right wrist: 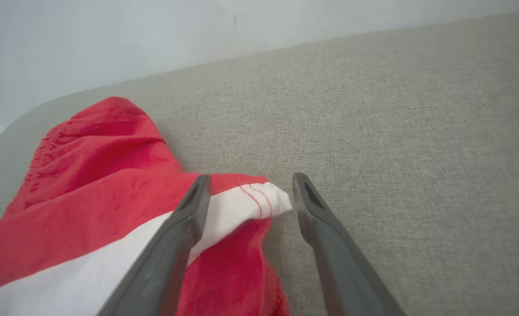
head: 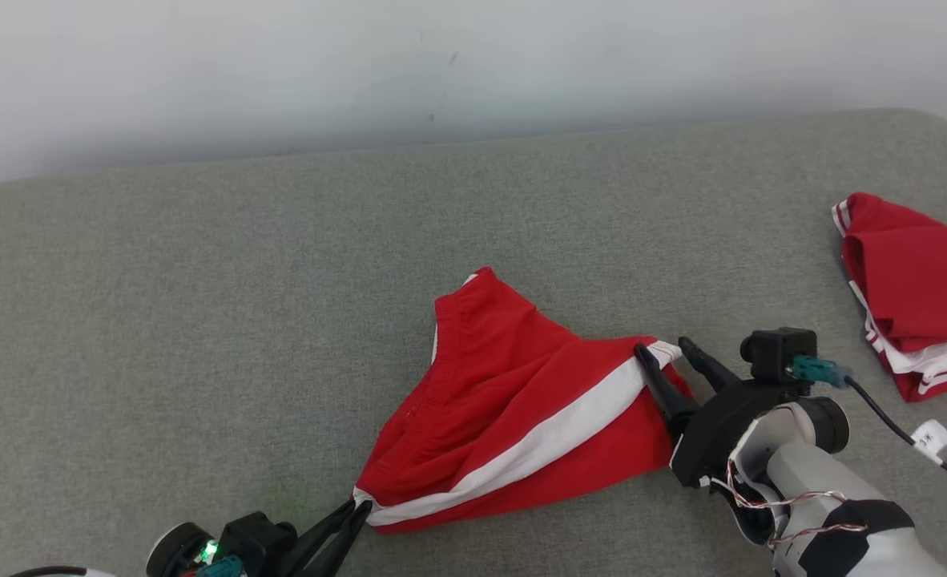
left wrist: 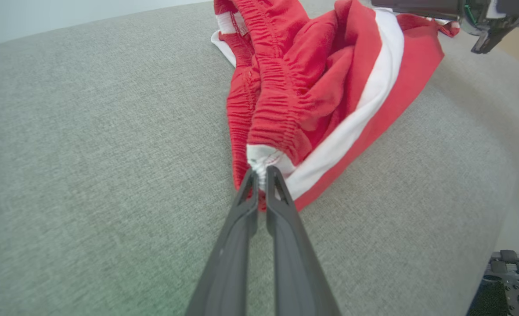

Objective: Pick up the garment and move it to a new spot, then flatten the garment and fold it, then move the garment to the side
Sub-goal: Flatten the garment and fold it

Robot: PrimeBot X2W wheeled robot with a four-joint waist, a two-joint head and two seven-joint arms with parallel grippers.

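The garment (head: 513, 401) is a pair of red shorts with a white side stripe, lying crumpled on the grey cushioned surface. My left gripper (head: 357, 506) is shut on the garment's near-left corner, at the waistband end of the stripe; the left wrist view shows the garment (left wrist: 325, 87) bunched ahead of the pinching left gripper (left wrist: 261, 172). My right gripper (head: 666, 349) is open, its fingers straddling the white hem corner at the garment's right end. In the right wrist view that corner of the garment (right wrist: 246, 202) sits between the spread jaws of the right gripper (right wrist: 250, 182).
A second red and white garment (head: 914, 288) lies folded at the right edge of the grey surface (head: 201, 320). A pale wall runs along the far side. A black cable (head: 898, 429) with a white tag trails from my right wrist.
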